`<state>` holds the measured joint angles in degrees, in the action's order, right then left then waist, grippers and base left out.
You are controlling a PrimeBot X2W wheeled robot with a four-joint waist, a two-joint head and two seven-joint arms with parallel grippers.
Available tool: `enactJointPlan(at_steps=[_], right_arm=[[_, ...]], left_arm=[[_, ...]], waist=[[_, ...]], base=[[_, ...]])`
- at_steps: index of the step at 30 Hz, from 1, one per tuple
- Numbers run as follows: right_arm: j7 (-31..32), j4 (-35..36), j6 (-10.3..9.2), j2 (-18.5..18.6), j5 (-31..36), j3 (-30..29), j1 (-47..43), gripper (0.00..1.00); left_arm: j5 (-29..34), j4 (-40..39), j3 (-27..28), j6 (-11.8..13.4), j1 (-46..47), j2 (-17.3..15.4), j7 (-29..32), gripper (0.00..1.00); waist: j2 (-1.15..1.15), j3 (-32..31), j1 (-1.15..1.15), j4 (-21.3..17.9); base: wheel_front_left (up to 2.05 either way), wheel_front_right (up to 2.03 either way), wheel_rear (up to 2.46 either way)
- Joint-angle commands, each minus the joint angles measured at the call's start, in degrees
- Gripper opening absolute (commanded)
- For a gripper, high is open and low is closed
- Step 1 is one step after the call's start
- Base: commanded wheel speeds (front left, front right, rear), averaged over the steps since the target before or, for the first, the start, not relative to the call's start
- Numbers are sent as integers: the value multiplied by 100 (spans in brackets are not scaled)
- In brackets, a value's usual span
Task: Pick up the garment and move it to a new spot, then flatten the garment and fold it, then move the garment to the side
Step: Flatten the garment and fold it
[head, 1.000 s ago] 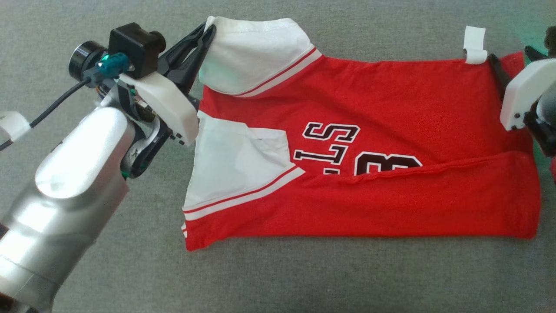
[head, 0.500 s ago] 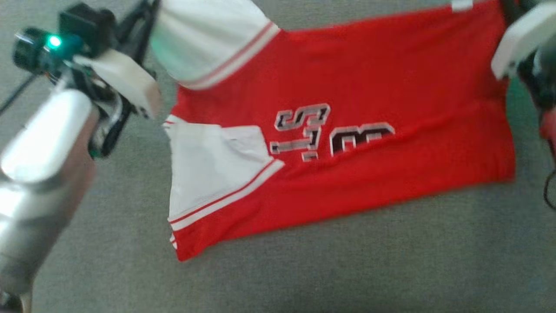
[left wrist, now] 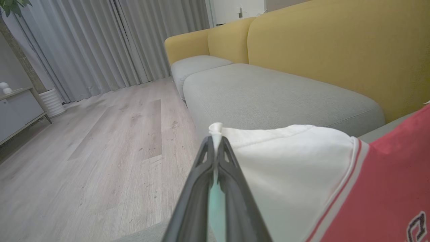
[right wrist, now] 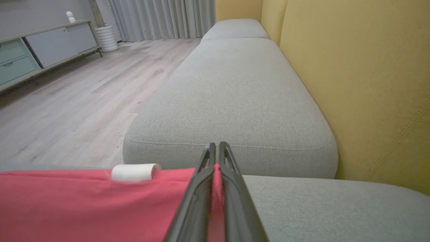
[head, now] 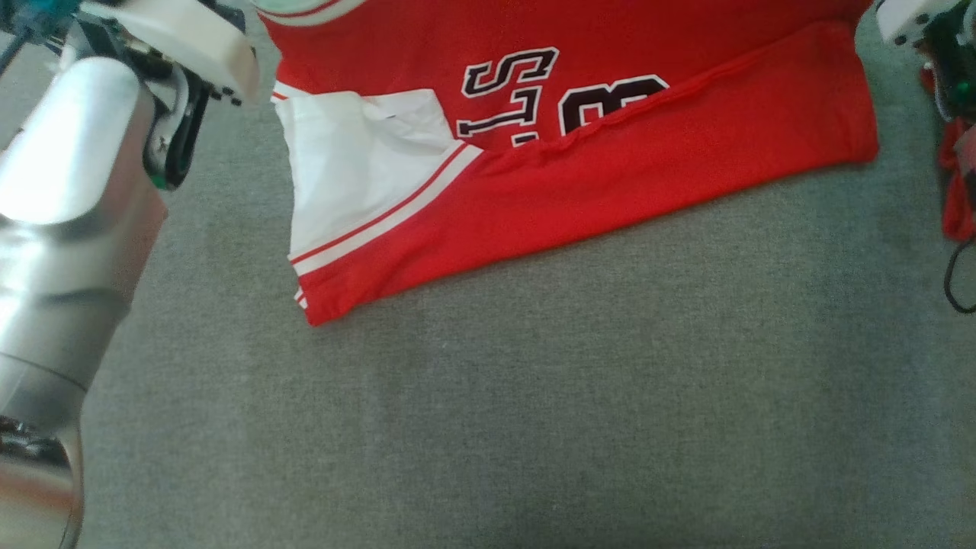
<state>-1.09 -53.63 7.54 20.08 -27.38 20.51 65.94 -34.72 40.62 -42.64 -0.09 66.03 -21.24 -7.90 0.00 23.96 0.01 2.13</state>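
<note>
Left gripper (left wrist: 215, 139): jaws pinch the white sleeve (left wrist: 285, 161) of the garment (head: 610, 175). Right gripper (right wrist: 215, 146): jaws pinch its red edge. The garment lies on the sofa (head: 534, 419).

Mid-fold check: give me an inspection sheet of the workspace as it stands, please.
Surface: grey fabric seat cushion, bare in front of the garment.
Job's things: red jersey with its near edge folded over the lettering; white sleeve lifted; white tag at the far edge.
Clutter: a red piece at the right edge of the head view, cannot tell what.
Grippers: left gripper shut on the white sleeve's edge; right gripper shut on the jersey's red edge.
Cables: black cable looping by the right arm.
Surroundings: yellow backrest, wooden floor, grey curtains, sideboard.
</note>
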Motion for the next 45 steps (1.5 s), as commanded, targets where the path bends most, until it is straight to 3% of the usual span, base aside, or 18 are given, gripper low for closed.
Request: enactJointPlan(at_steps=[1, 6, 13, 23, 31, 40, 41, 42, 43, 45], right_arm=[[-64, 132, -5, -20, -76, 45, -10, 0], [-26, 75, -5, 100, -388, 283, -369, 0], [348, 257, -5, 450, -1026, 828, -1126, 0], [1066, 708, -5, 1157, -1546, 1853, -1822, 0], [1156, 689, -5, 1633, -1490, 2542, -1784, 0], [1236, 609, -5, 1676, -1696, 3003, -1710, 0], [1272, 565, -5, 1683, -1705, 3052, -1701, 32], [1312, 499, -5, 1680, -1713, 3083, -1687, 100], [1330, 453, -5, 1670, -1710, 3116, -1663, 100], [1293, 402, -5, 1663, -1708, 3112, -1622, 100]], left_arm=[[50, -77, 173, -19, 211, -220, -54, 0], [-147, 44, 76, -322, -107, -153, -23, 0], [-441, -507, -196, -566, -941, -434, 440, 0], [-1070, -1995, -566, -635, -2163, -991, 1613, 0], [-1246, -2922, -806, -470, -2650, -1221, 2171, 0], [-1434, -3188, -875, -464, -2736, -1275, 2439, 0], [-1447, -3203, -886, -459, -2748, -1275, 2460, 22], [-1452, -3217, -887, -449, -2757, -1275, 2461, 92], [-1448, -3224, -872, -424, -2758, -1269, 2431, 100], [-1440, -3225, -844, -390, -2754, -1263, 2384, 100]], waist=[[0, -43, -1, 50], [0, -217, -1, 162], [0, -608, -1, 251], [0, -963, -1, 307], [0, -911, -1, 362], [0, -887, -1, 329], [0, -893, -1, 315], [0, -902, -1, 297], [0, -912, -1, 277], [0, -927, -1, 254]], base=[[0, 0, 0], [0, 0, 0], [0, 0, 0], [0, 0, 0], [0, 0, 0], [0, 0, 0], [0, 0, 0], [0, 0, 0], [0, 0, 0], [0, 0, 0]])
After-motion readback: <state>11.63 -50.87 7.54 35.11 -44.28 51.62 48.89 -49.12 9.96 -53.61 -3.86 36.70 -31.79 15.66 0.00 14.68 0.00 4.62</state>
